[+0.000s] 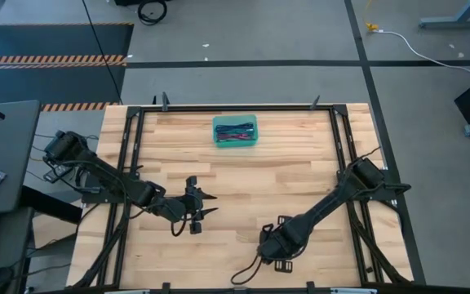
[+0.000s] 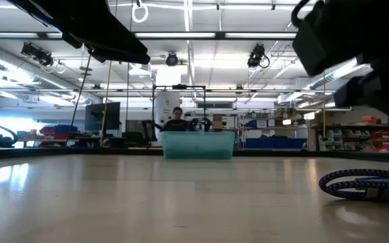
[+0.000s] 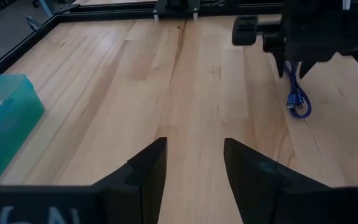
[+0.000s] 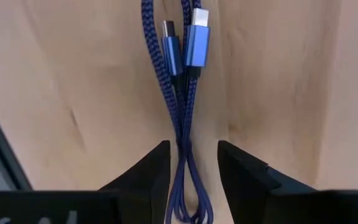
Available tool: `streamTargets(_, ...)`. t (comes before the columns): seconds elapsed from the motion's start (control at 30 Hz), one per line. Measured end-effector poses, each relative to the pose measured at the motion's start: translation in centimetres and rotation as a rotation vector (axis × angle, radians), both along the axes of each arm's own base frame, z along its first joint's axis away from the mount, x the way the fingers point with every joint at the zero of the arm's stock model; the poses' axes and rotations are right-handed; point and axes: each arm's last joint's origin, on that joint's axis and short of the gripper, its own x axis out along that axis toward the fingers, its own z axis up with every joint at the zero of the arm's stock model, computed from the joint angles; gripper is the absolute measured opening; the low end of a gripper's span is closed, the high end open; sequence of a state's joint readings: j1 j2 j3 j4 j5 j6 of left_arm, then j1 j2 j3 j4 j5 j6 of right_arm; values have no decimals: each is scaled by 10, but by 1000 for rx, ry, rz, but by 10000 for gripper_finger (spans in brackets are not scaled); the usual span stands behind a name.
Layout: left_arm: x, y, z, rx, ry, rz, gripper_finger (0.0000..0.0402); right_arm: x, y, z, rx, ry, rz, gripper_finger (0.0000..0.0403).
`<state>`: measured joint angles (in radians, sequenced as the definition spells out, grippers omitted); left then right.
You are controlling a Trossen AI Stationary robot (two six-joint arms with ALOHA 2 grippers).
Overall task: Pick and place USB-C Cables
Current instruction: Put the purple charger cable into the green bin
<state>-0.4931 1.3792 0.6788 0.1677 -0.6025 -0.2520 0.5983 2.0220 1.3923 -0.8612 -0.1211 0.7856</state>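
Observation:
A dark blue braided USB-C cable (image 4: 182,93) lies folded flat on the wooden table, its two plugs side by side. My right gripper (image 4: 193,152) is open and points down over it near the table's near edge. One finger stands on each side of the cable's looped end, and I see no touch. The low view shows the cable (image 2: 367,183) resting on the table under the right arm. My left gripper (image 3: 194,149) is open and empty above bare wood left of centre (image 1: 205,204). The other cables lie in the teal tray (image 1: 235,131).
The teal tray (image 2: 198,145) stands near the table's far edge, at the middle. A black metal frame (image 1: 133,155) runs along the table's sides. Bare wood lies between the two grippers and the tray. A person sits in the room far behind the tray.

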Motion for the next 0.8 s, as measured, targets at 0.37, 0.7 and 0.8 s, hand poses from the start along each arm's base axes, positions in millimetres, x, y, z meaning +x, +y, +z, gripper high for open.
streamTargets(0.37,-1,-1,-1,-14,5,3,166,0,-10,-12,-15,-32,24,66)
streamTargets(0.7,-3,-5,-1,-15,0,4,166,19,-54,9,-263,-44,93,17)
streamTargets(0.8,-4,-6,-1,-18,-2,5,166,26,-79,33,-310,-89,115,17)
